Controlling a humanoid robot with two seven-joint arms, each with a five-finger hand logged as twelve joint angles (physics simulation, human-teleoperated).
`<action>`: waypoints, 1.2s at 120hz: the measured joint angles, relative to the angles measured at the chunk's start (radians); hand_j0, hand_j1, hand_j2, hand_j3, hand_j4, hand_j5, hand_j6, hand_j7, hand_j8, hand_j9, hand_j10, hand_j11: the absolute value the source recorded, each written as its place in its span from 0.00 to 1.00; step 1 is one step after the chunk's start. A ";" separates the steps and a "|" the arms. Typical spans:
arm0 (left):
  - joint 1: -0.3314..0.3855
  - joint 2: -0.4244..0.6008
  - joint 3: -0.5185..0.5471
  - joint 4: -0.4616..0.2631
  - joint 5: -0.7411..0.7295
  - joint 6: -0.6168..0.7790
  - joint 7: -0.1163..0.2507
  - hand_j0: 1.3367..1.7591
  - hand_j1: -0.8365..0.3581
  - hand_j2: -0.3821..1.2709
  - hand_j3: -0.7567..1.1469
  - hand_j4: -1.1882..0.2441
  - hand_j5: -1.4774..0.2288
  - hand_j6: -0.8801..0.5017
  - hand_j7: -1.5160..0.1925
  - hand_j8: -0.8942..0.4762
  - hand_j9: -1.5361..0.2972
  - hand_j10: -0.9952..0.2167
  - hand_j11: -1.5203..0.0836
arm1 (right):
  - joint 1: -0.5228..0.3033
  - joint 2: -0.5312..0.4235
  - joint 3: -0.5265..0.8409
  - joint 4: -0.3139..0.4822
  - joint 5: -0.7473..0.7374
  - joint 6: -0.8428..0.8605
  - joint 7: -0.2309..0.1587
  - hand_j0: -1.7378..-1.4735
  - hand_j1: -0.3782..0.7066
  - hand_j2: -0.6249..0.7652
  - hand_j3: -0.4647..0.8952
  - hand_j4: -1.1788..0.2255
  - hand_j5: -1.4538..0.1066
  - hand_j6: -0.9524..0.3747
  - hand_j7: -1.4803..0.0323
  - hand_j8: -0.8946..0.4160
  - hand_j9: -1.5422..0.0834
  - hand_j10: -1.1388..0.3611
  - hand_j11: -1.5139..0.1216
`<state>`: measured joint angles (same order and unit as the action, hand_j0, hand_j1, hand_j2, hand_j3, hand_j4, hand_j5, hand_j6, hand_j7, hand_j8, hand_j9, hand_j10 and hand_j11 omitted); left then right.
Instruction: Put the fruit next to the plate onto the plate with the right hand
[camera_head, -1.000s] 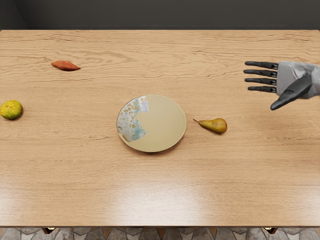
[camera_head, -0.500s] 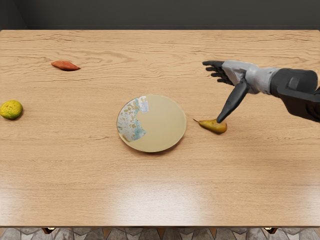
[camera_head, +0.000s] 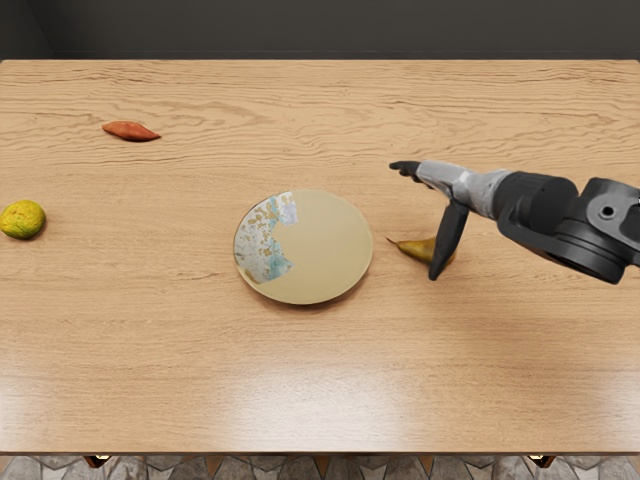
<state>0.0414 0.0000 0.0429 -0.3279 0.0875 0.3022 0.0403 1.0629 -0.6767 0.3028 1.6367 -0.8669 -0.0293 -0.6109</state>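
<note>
Yellow-brown pear (camera_head: 414, 247) lies just beside the plate (camera_head: 325, 250). The right hand (camera_head: 445, 192) hangs over it, fingers apart and thumb lowered, probably to enclose it.

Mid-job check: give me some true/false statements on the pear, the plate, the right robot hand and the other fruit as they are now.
1. The pear is on the plate. False: it lies on the table, just right of the plate.
2. The right robot hand is above the pear, its thumb crossing in front of it. True.
3. The yellow-green fruit touches the plate. False: it sits at the table's left edge.
4. The red-orange fruit lies far left, apart from the plate. True.
</note>
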 joint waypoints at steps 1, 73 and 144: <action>0.000 0.000 0.000 0.000 0.000 0.000 0.000 0.76 0.99 0.23 0.40 0.83 0.86 0.63 0.88 0.65 0.83 0.82 0.94 | 0.002 -0.001 -0.005 0.000 0.000 0.000 0.000 0.30 0.03 0.45 0.34 0.84 0.93 0.72 0.98 0.68 0.95 0.76 0.93; 0.000 0.000 0.000 0.000 0.000 0.000 0.000 0.76 0.99 0.23 0.40 0.83 0.86 0.63 0.88 0.65 0.83 0.82 0.94 | 0.034 0.084 -0.242 -0.034 -0.142 -0.274 0.000 0.30 0.03 0.45 0.34 0.84 0.93 0.71 0.98 0.68 0.95 0.76 0.93; 0.000 0.000 0.000 0.000 0.000 0.000 0.000 0.76 0.99 0.23 0.40 0.83 0.86 0.63 0.88 0.65 0.83 0.82 0.94 | -0.022 0.187 -0.265 -0.156 -0.246 -0.400 0.000 0.30 0.03 0.45 0.34 0.84 0.93 0.71 0.98 0.68 0.95 0.76 0.92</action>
<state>0.0414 0.0000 0.0428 -0.3281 0.0876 0.3022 0.0403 1.0413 -0.4892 0.0378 1.4808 -1.1133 -0.4296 -0.6109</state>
